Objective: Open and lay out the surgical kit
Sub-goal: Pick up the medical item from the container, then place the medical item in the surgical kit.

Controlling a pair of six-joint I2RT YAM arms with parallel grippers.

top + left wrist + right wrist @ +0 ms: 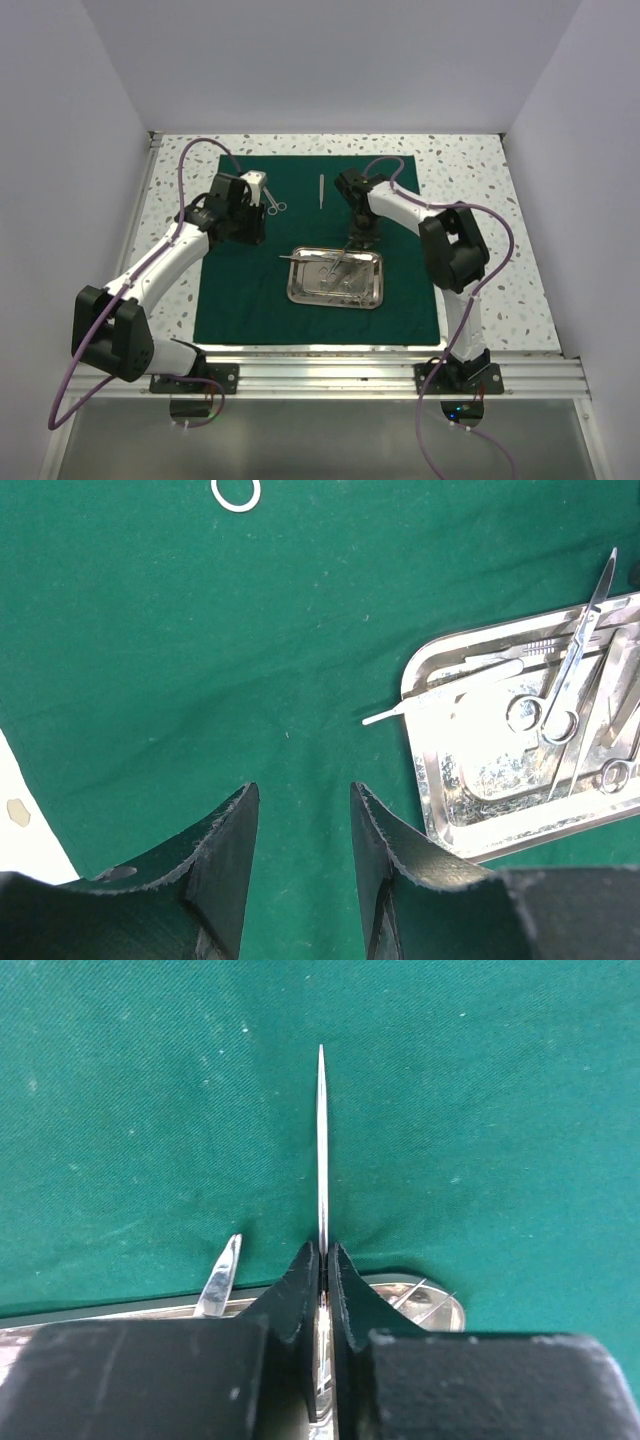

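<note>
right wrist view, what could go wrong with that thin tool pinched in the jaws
The right gripper pinches the thin tool on a narrow edge, so it may swivel or slip. Its ring end seems to sit among other tools in the tray and could snag them.

No text, label, brand, number or sign can be read on anything in these views.

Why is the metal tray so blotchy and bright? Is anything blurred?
Left wrist view: the steel tray throws mottled white glare. Right wrist view: the green cloth is sharp, its weave visible. Top view: soft, even light, faint shadows, no blur.
</note>
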